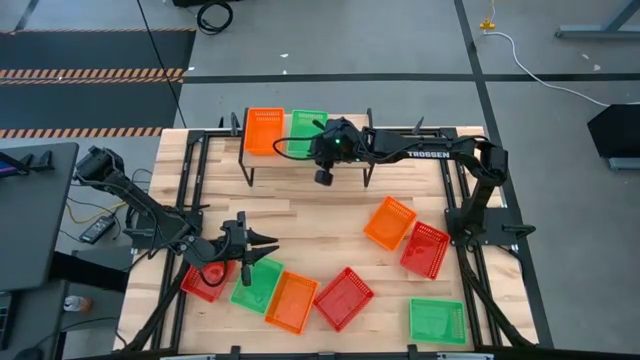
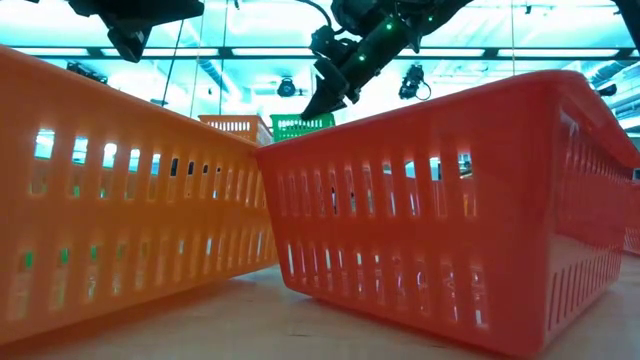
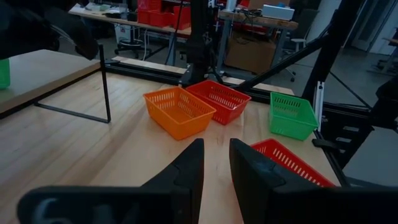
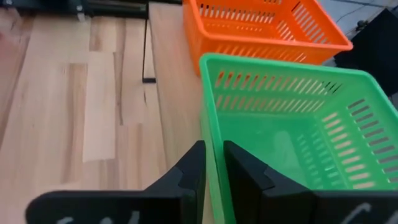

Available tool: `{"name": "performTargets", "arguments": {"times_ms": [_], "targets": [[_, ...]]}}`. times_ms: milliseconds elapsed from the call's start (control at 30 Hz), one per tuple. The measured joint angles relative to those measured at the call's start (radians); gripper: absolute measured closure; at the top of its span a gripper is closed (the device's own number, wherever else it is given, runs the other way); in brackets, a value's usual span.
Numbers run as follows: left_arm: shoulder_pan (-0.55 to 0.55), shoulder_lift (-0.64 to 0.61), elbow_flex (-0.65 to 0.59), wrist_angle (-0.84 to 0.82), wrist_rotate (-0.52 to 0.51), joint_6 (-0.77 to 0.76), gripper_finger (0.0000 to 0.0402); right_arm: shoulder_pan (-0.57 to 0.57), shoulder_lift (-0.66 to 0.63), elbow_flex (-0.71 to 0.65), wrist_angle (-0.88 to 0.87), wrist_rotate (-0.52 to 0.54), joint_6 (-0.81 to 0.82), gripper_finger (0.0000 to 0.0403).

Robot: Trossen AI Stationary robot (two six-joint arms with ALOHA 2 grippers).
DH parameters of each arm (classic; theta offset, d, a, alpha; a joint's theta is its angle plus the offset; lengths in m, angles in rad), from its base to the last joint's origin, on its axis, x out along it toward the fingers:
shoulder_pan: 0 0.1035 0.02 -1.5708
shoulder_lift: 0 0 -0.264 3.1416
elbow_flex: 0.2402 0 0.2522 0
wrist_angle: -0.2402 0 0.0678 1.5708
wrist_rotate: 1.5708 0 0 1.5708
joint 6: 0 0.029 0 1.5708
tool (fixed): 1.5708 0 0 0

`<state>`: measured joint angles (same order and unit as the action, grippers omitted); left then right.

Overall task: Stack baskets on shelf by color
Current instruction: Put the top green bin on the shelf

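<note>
The right gripper (image 1: 322, 150) hovers at the shelf (image 1: 262, 160) on the table's far side, its fingers nearly closed astride the near wall of a green basket (image 4: 292, 124), apparently pinching that wall; this basket stands on the shelf just right of an orange basket (image 1: 264, 130), long axes running far-to-near, both empty. The left gripper (image 1: 262, 243), fingers narrowly parted and holding nothing, waits near left above a cluster of red (image 1: 203, 282), green (image 1: 255, 285), orange (image 1: 291, 302) and red (image 1: 343, 297) baskets. Three more lie right: orange (image 1: 389, 222), red (image 1: 425, 249), green (image 1: 437, 320).
</note>
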<state>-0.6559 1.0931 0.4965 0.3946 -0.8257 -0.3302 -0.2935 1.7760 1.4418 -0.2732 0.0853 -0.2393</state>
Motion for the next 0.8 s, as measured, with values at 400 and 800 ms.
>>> {"name": "performTargets", "arguments": {"times_ms": [400,800], "targets": [[0.000,0.000,0.000,-0.004,0.000,0.000,0.0320,-0.004,0.000,0.000,-0.044,0.000,-0.080,0.0351],[0.000,0.000,0.000,-0.004,0.000,0.000,0.0319,-0.011,0.001,0.000,-0.025,0.000,-0.123,0.0345]]}}
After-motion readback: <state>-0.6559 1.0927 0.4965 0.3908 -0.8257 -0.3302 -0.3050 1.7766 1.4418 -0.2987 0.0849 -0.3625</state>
